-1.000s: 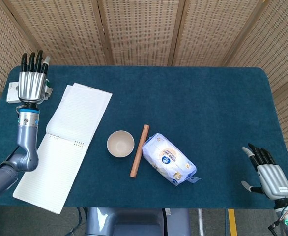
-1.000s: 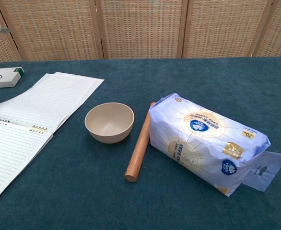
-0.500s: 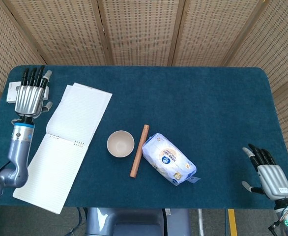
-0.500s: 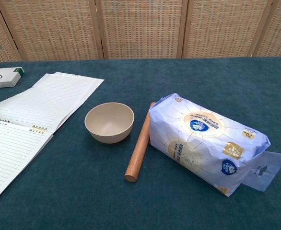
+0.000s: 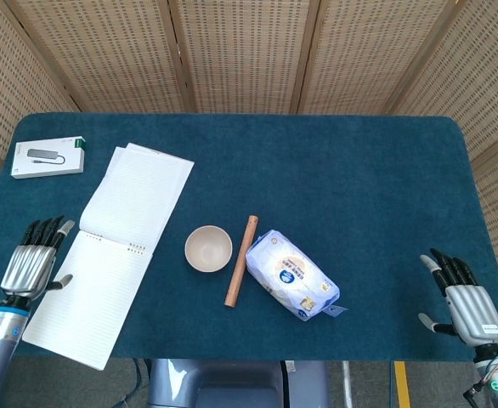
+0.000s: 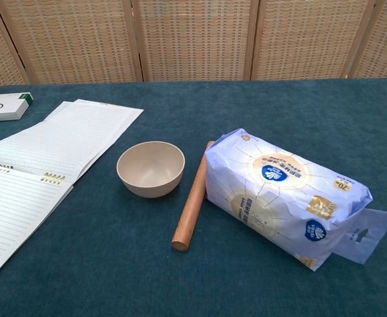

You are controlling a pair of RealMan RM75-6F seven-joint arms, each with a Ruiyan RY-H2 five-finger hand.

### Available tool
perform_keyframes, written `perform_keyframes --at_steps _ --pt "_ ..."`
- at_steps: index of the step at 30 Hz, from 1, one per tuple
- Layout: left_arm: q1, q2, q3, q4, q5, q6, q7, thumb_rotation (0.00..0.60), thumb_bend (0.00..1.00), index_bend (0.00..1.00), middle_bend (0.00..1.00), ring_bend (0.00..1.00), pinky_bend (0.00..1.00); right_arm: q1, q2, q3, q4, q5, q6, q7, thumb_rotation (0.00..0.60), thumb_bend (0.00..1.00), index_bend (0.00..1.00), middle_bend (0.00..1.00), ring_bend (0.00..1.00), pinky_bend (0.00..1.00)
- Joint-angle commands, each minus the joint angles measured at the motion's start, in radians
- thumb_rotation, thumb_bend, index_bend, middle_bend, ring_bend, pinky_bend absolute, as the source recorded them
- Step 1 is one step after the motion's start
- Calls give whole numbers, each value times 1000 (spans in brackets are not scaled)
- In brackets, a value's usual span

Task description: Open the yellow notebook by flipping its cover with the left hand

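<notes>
Head view: notebook (image 5: 109,251) is laid open at the bench's (image 5: 359,195) left side; left robot hand (image 5: 30,268) is seen just beside it, empty, fingers apart. Right robot hand (image 5: 463,303) likewise empty, spread. Chest view: notebook (image 6: 45,165) open beside a bowl (image 6: 150,168).

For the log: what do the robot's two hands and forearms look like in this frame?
Both match. The left hand and right hand have black fingers on a ribbed, silver-metal back. Below each sits a light grey wrist section with a blue ring, clearest on the left, then a grey-blue arm link. A small green spot and thin cable show at the right wrist. Only the head view shows them.
</notes>
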Motion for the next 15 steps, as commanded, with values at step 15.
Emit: perform_keyframes --at_steps 15 --pt "126 -72 34 98 116 163 -49 600 203 0 0 0 0 0 -1 -2 0 -5 -1 -6 600 232 16 0 0 25"
